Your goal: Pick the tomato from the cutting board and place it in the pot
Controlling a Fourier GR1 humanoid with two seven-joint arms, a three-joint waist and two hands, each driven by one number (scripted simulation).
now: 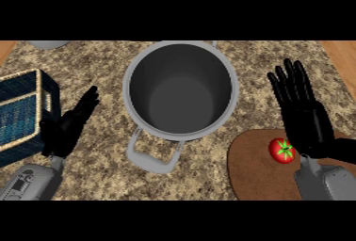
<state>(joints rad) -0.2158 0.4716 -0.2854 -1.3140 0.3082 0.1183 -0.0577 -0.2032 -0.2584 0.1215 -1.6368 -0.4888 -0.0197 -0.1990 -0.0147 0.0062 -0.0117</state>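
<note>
We are looking steeply down on a speckled granite countertop [104, 174]. The tomato [281, 150], red with a green star-shaped stem, is sitting on the round brown cutting board [254, 169] at the lower right. Our right hand [306, 117] is hovering just beside it, fingers straight and spread, holding nothing; its wrist edge is overlapping the tomato's right side in this view, so we cannot tell whether it is touching. The grey pot [181, 89] is standing at the centre, open and showing nothing inside, with one handle [149, 157] pointing toward us. Pot and board are lying near each other but apart.

Our left hand [69, 122] is resting open at the left, fingers up, next to a blue woven basket [24, 113]. A pale grey object [49, 44] is peeking in at the top left edge; we cannot tell what it is.

We are judging the pick as not yet begun. To do it well, we are thinking the right hand needs to drop back and lower so the palm is coming over the tomato's top, fingers and thumb closing on opposite sides rather than nudging it, since a round fruit is likely to roll. Lifting clear of the rim before crossing to the pot's mouth is looking wise.
</note>
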